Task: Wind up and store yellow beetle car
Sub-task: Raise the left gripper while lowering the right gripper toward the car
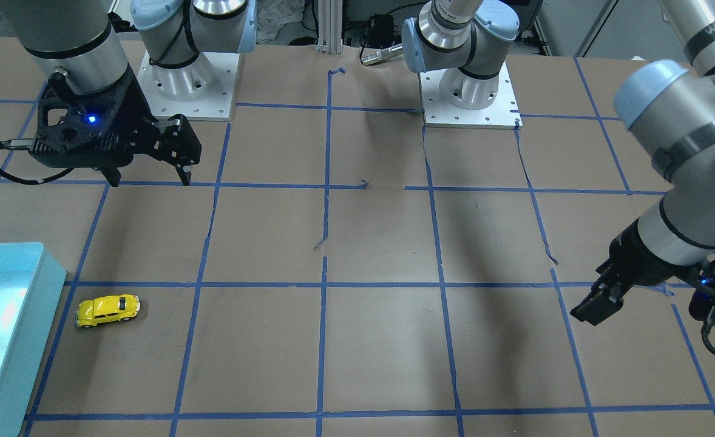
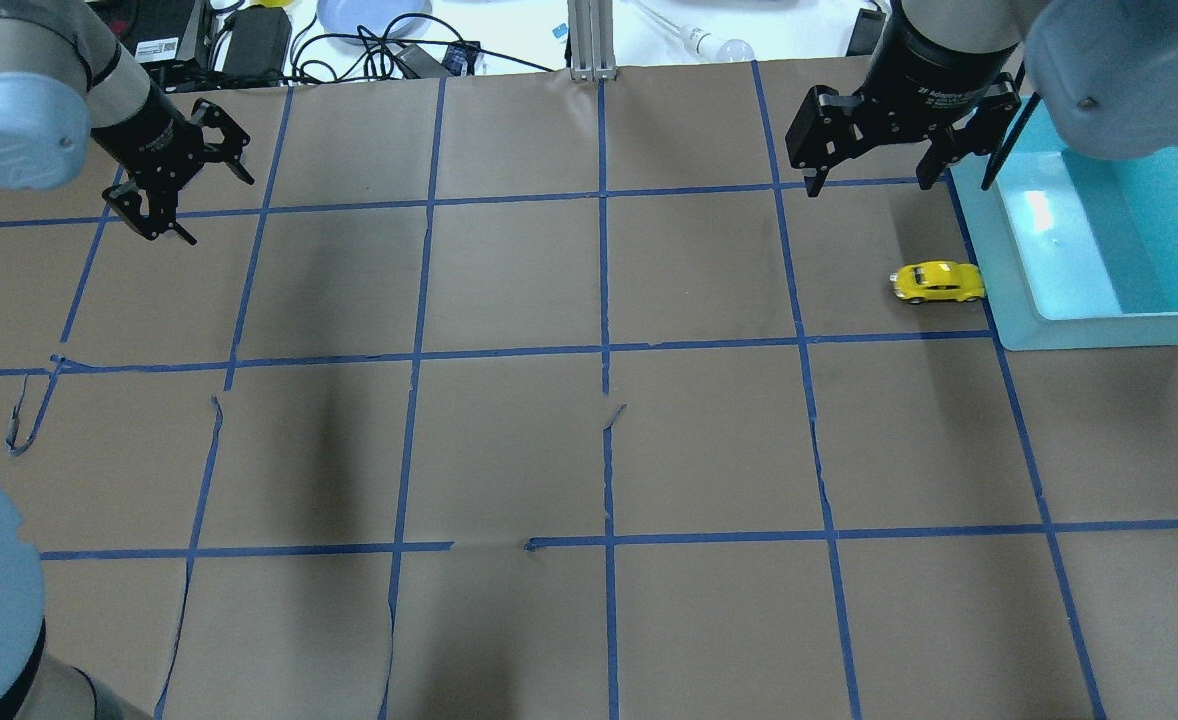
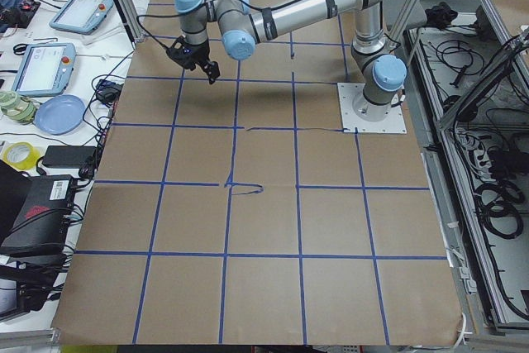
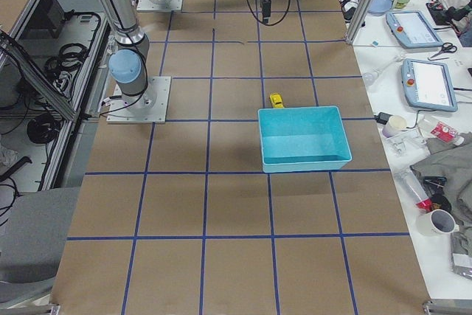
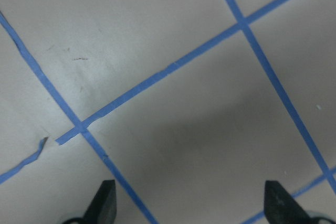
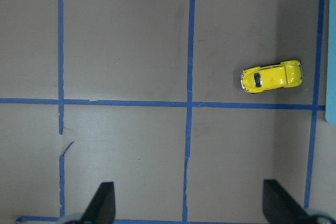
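Note:
The yellow beetle car (image 2: 937, 282) stands on its wheels on the brown table paper, just beside the teal bin (image 2: 1011, 262). It also shows in the front view (image 1: 107, 310) and the right wrist view (image 6: 272, 76). My right gripper (image 2: 867, 188) hangs open and empty above the table, a short way behind the car and apart from it. In the right wrist view its fingertips (image 6: 104, 203) frame bare paper, with the car off to the upper right. My left gripper (image 2: 217, 210) is open and empty at the far left, far from the car.
The teal bin (image 1: 27, 328) is empty and sits at the table's right end, close to the car. Blue tape lines grid the paper (image 2: 509, 450) and are torn in places. Cables and clutter (image 2: 249, 40) lie beyond the far edge.

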Controlling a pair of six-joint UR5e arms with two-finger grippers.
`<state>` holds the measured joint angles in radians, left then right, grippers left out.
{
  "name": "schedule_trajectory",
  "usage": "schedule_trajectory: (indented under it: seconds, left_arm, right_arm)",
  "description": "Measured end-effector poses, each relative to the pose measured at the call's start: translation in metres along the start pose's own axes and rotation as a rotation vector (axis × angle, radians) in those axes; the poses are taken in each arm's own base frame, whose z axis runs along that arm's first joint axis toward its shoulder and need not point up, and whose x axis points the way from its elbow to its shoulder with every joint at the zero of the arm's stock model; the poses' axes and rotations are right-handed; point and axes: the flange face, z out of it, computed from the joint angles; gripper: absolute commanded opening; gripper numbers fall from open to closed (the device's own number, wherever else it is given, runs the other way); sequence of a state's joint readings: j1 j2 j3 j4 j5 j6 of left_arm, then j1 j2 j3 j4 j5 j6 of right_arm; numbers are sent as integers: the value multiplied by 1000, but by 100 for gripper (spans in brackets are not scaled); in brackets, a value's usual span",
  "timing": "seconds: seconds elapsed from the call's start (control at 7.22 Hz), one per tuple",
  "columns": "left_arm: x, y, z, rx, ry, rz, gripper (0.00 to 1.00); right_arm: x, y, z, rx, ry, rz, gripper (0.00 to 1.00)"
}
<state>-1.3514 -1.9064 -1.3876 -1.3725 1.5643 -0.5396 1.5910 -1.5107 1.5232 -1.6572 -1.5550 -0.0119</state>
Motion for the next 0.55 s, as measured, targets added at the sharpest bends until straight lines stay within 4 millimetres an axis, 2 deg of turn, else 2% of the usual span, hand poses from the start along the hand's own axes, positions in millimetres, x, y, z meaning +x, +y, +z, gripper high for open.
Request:
schedule_trajectory:
  seconds: [0.28,0.55]
  left_arm:
    - [8,27,-54,15,15,182,100]
    - [6,54,-90,40,58,291,100]
  right_arm:
    - [0,-1,1,-1,-2,-12,100]
    - [9,-10,14,-21,-6,-156,100]
